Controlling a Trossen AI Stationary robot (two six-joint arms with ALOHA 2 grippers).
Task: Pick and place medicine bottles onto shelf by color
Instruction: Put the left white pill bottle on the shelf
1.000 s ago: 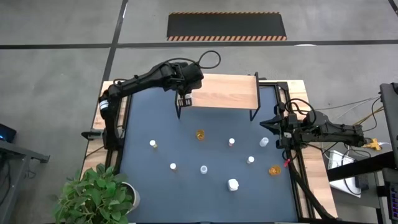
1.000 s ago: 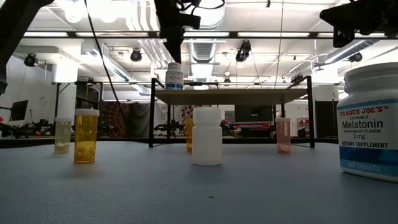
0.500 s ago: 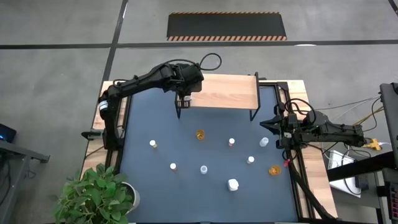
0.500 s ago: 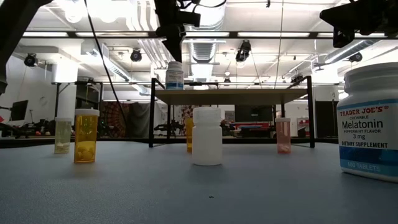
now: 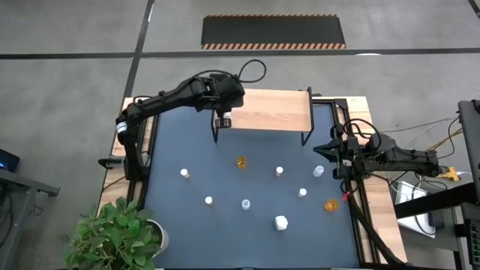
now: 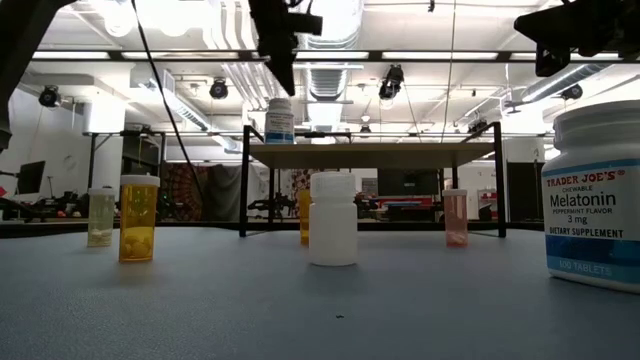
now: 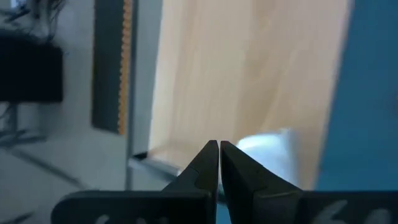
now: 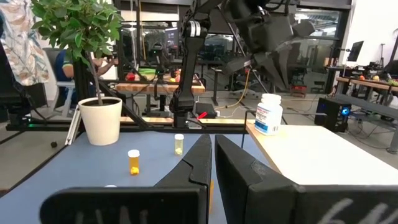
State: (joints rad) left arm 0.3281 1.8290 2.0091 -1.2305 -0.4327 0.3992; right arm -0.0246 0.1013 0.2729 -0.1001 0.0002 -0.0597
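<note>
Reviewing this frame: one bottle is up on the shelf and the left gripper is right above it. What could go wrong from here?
1. The white bottle stands near the shelf corner; the shut left gripper just above could tip it off.
2. The remaining bottles stand scattered on the mat; a low pass could topple one.

Grey concrete floor (image 5: pixel 67 45), hazard-striped mat (image 5: pixel 273 31), potted plant (image 5: pixel 116 236), ceiling lights (image 6: pixel 218 88).

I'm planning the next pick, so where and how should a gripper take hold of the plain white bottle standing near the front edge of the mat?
Grip the white bottle around its straight cylindrical body just below the cap, coming down from above with a finger on either side. It stands upright, and the mat around it looks open, so the fingers probably have room. The right gripper is the nearer one.
</note>
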